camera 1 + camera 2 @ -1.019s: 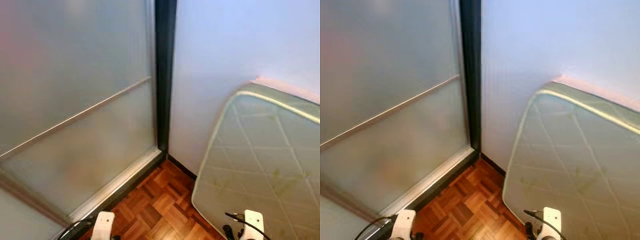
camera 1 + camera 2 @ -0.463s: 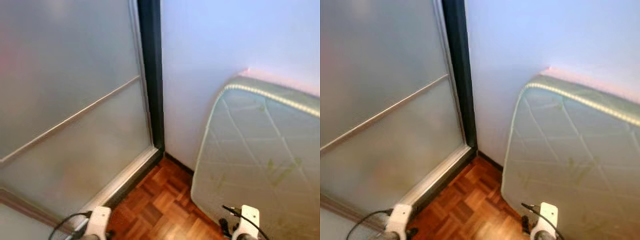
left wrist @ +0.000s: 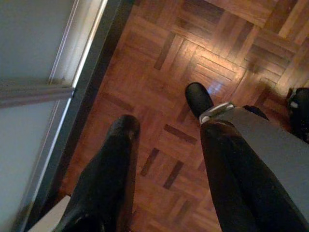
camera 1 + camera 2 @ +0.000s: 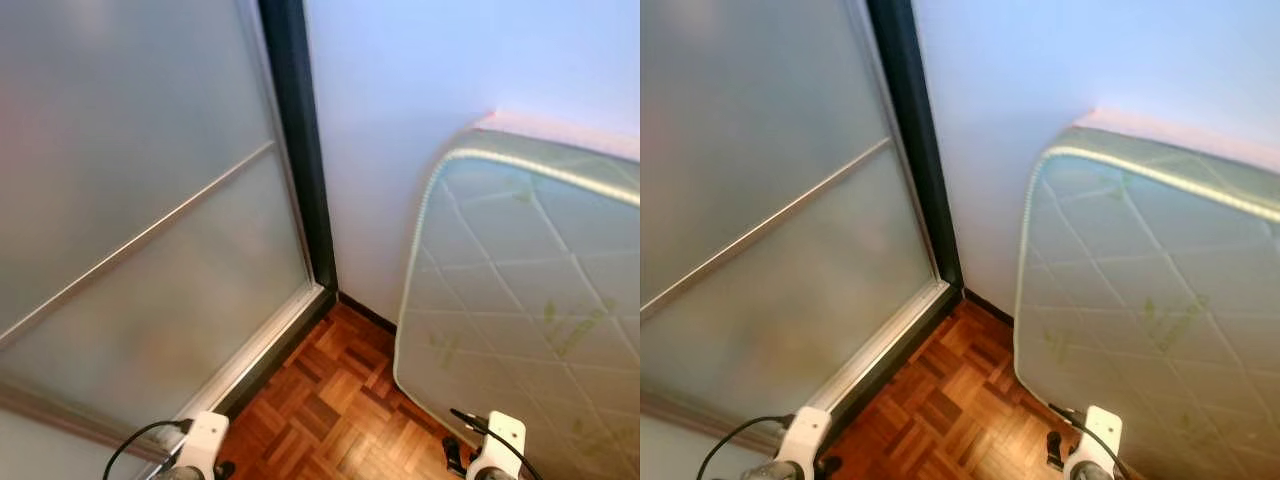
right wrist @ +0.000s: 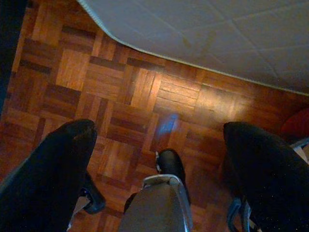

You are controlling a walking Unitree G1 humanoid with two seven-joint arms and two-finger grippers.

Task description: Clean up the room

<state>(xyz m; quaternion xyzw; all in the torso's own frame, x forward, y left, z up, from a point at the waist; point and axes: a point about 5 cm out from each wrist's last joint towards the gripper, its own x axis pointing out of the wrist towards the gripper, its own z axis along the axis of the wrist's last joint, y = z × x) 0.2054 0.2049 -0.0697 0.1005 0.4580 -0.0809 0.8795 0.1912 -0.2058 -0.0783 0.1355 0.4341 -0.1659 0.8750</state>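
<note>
A: What occupies the corner, largest first?

B: A frosted glass sliding door with a pale metal rail [image 4: 150, 230] fills the robot's left; a plain white wall [image 4: 420, 90] meets it at a dark door frame [image 4: 300, 160]. On the right a pale green quilted mattress with a leaf print [image 4: 530, 300] stands on edge against that wall, its lower corner on the brown parquet floor [image 4: 330, 410].

A: And the arms?

B: Both hang low. The left gripper [image 3: 161, 130] has its two black fingers spread, nothing between them, above bare parquet beside the door track. The right gripper [image 5: 159, 145] is likewise spread and empty, near the mattress edge.

A: Where is the thing to tidy?

B: No loose item can be seen here; only a red patch [image 5: 297, 125], unidentifiable.

A: The risk?

B: Judging by the closeness, stepping forward could knock the glass or topple the mattress.
</note>
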